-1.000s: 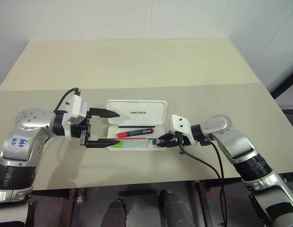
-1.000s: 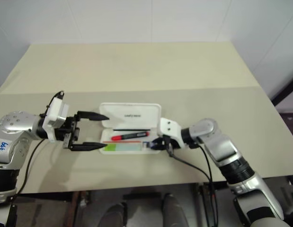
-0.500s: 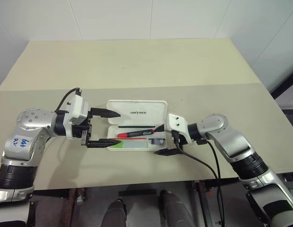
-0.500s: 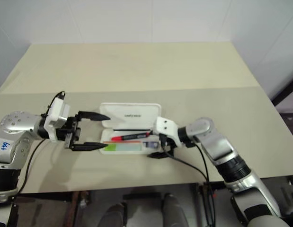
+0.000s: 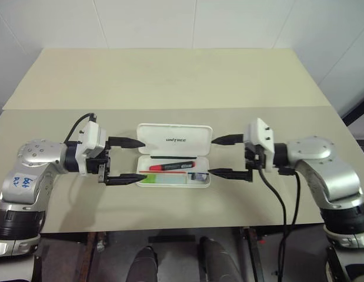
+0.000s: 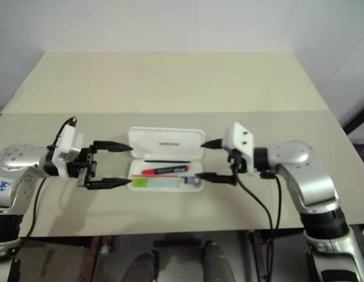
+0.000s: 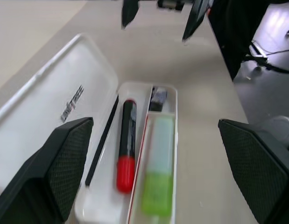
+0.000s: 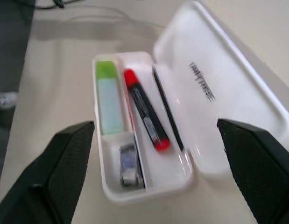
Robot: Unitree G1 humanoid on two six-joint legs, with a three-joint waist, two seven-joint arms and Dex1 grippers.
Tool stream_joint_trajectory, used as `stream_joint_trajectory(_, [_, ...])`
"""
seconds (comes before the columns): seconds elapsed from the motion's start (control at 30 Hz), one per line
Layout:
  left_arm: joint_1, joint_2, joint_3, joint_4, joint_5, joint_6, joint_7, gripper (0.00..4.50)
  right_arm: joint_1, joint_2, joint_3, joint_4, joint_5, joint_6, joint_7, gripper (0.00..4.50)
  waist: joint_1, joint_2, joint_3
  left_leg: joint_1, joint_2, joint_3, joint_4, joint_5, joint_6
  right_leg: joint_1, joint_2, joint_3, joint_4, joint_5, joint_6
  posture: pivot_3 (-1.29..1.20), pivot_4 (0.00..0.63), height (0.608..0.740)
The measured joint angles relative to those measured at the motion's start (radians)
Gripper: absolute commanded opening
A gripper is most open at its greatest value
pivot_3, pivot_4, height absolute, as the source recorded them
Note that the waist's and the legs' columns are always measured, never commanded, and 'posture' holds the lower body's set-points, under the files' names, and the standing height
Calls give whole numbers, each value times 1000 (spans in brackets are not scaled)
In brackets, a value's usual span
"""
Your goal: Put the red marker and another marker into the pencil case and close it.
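Observation:
The white pencil case (image 5: 158, 134) lies open on the table, its lid laid back and the tray toward me. In the tray the red marker (image 5: 170, 167) lies lengthwise, red cap to the left. The pale green marker (image 5: 161, 179) rests in the front compartment beside it. My left gripper (image 5: 144, 160) is open at the case's left end, one finger by the lid and one by the tray's front corner. At the right end my right gripper (image 5: 211, 156) is open too, holding nothing. The wrist views show the red marker (image 8: 146, 114) and the green marker (image 7: 159, 172) in the tray.
A small dark grey stub (image 5: 199, 175) sits in the tray's right end. A thin black stick (image 5: 170, 157) lies along the hinge. Bare table (image 5: 170, 82) stretches behind the case; the front edge (image 5: 170, 229) is close.
My right gripper went from shut to open, left the tray's right end, rose and drew back to the right. The left gripper stayed put. The camera shifted slightly.

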State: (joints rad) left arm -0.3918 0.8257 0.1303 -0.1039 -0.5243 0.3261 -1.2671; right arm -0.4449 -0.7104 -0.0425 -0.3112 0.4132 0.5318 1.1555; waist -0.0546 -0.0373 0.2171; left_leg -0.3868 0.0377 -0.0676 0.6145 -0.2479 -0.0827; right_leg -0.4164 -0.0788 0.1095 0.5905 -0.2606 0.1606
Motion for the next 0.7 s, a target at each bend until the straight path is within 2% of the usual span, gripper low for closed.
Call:
stream_joint_trajectory(0.07, [8, 1, 15, 9, 0, -10, 0, 3903, 64, -38, -62, -27, 29, -6, 2, 4500, 2, 0, 0, 0, 0, 0, 0, 0, 0, 0, 0, 0, 0, -2, -4, 0, 150, 740])
stream_joint_trajectory(0.17, [11, 1, 28, 57, 1, -35, -3, 2852, 119, -76, -126, -40, 51, -19, 4, 4500, 0, 0, 0, 0, 0, 1, 2, 0, 0, 0, 0, 0, 0, -5, -9, 0, 150, 740])
stream_joint_trajectory(0.43, [2, 0, 27, 136, 15, -99, -17, 63, 137, -92, -145, -40, 61, -75, -22, 4500, 0, 0, 0, 1, 0, 1, 3, 1, 1, 1, 0, 1, 0, -5, -11, 0, 150, 740])
stream_joint_trajectory(0.7, [2, -6, 26, 157, 19, -122, -27, 22, 137, -101, -145, -41, 62, -79, -52, 4500, 1, 0, 0, 1, 0, 1, 3, 1, 1, 1, 0, 1, 0, -5, -10, 0, 150, 740])
